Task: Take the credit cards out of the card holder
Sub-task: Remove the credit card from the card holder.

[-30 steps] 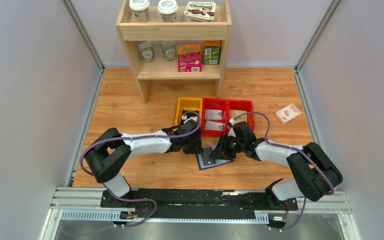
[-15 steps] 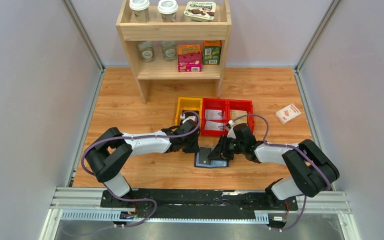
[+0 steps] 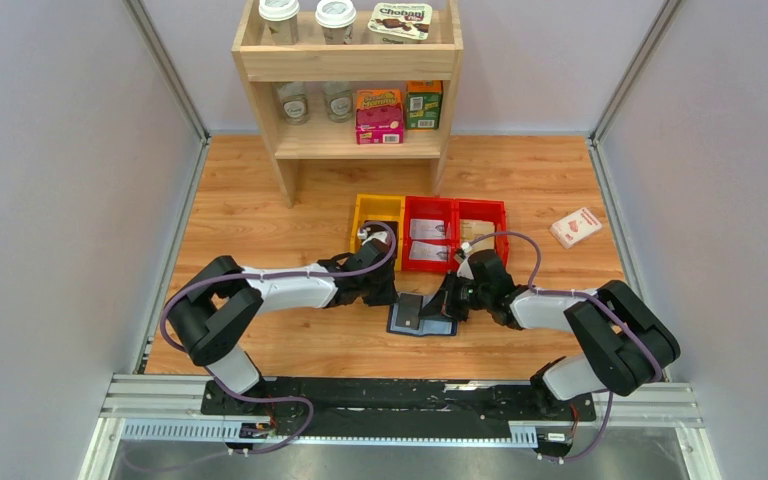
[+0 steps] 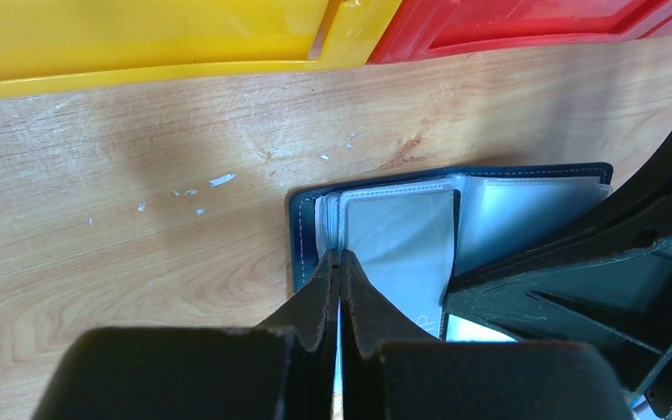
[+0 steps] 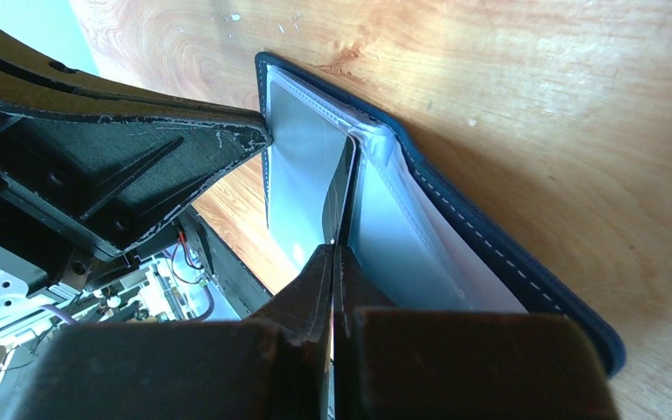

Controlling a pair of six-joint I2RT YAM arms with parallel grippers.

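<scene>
The navy card holder (image 3: 407, 325) lies open on the wood between my two grippers, pale sleeves fanned up. In the left wrist view my left gripper (image 4: 339, 256) is shut on the sleeves' edge just inside the navy cover (image 4: 300, 241). My right gripper (image 5: 333, 249) is shut on a thin dark leaf standing upright from the holder (image 5: 507, 262), seemingly a credit card (image 5: 343, 192); it shows as a grey glossy panel (image 4: 398, 245) from the left wrist. From above, the left gripper (image 3: 395, 293) and right gripper (image 3: 447, 303) stand apart at the holder. Other credit cards are hidden.
A yellow bin (image 3: 377, 215) and two red bins (image 3: 455, 225) stand just behind the holder. A wooden shelf (image 3: 350, 70) with cups and boxes stands at the back. A white-and-red box (image 3: 575, 227) lies at the right.
Both grippers have shut, the left on the sleeves and the right on the dark leaf. The holder has swung square and slid a little to the left.
</scene>
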